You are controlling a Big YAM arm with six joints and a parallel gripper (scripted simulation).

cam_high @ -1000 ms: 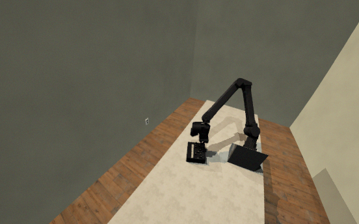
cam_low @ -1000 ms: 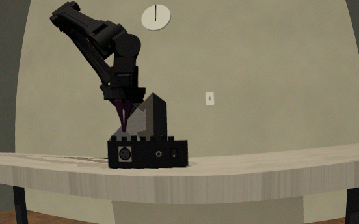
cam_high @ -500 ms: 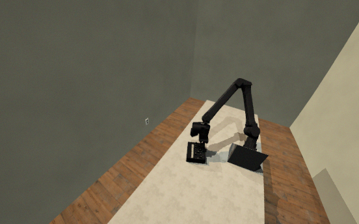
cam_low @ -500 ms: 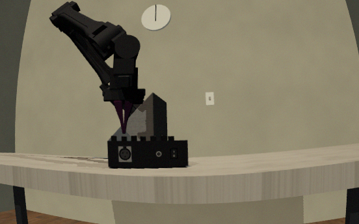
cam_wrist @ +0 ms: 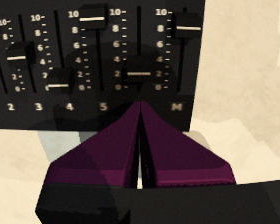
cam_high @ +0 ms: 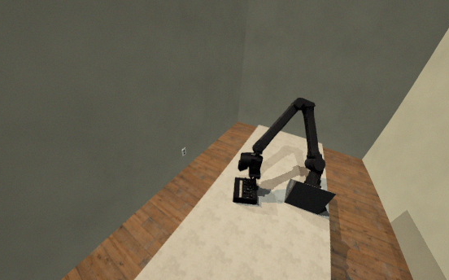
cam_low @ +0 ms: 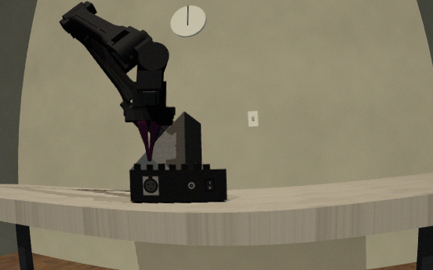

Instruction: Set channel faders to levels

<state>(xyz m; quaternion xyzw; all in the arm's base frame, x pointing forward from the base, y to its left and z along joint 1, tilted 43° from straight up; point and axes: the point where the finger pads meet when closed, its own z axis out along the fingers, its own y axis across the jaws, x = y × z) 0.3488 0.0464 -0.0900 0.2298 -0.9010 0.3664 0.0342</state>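
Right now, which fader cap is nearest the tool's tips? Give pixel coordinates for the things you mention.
The cap (cam_low: 150,167) (cam_wrist: 139,67) between fader 5 (cam_low: 161,166) (cam_wrist: 93,15) and fader M (cam_low: 137,166) (cam_wrist: 188,23), line at 2; the tool (cam_high: 255,178) (cam_low: 150,160) (cam_wrist: 139,111) points straight toward it.

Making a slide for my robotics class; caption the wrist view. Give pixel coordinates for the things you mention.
Closed purple-fingered hand (cam_wrist: 139,111) at the lighting desk's lower edge, beneath a low-set fader (cam_wrist: 139,74).

A clock (cam_low: 187,21) and a switch (cam_low: 252,118) are on the pale wall (cam_low: 311,78), an outlet (cam_high: 184,151) on the grey one.

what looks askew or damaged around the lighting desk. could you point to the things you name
Nothing stands out. The lighting desk (cam_high: 240,200) (cam_low: 178,197) (cam_wrist: 21,120) sits flat on the table (cam_high: 237,244) (cam_low: 291,220), its visible fader caps seated in their slots, with no visible spill or breakage.
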